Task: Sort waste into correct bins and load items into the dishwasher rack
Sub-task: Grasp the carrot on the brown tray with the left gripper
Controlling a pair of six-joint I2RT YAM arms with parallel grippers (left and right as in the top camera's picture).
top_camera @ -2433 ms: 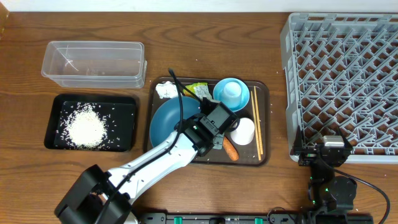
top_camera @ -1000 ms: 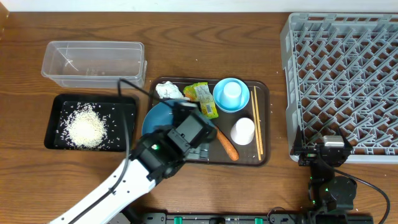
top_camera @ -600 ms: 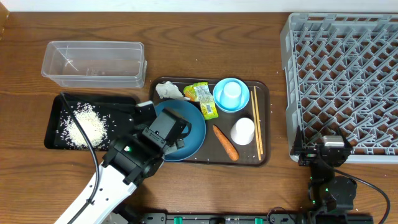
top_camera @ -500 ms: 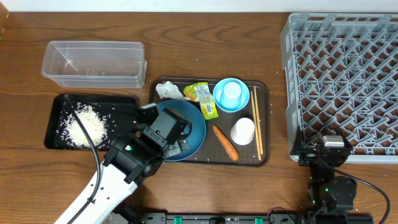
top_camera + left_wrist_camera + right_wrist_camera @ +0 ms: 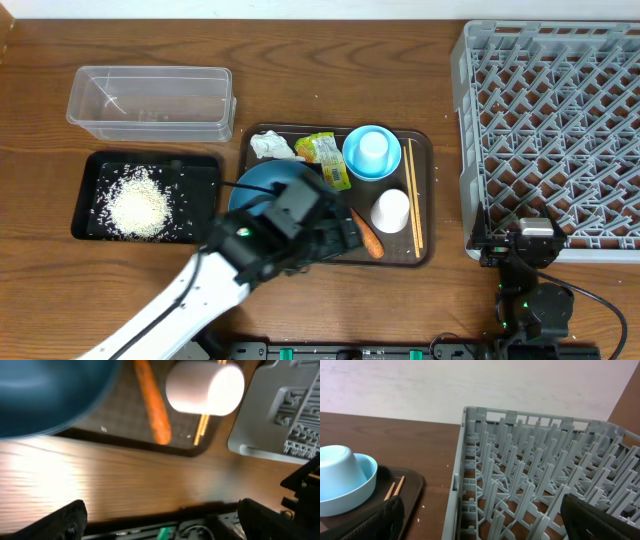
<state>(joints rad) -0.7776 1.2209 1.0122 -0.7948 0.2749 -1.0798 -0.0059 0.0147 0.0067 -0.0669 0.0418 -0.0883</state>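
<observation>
Left gripper: 2 jaws spread wide, nothing held or touched, hung over the front part of the tray. On the brown tray, the carrot, whitish cup and dark-blue plate are seen. Right gripper: jaws wide, empty, set before the dishwasher rack.

A brown serving tray with rounded corners lies on the wooden table; beyond the tray rises a white wall; before the tray, at the table's edge, runs a black strip with green fittings.
</observation>
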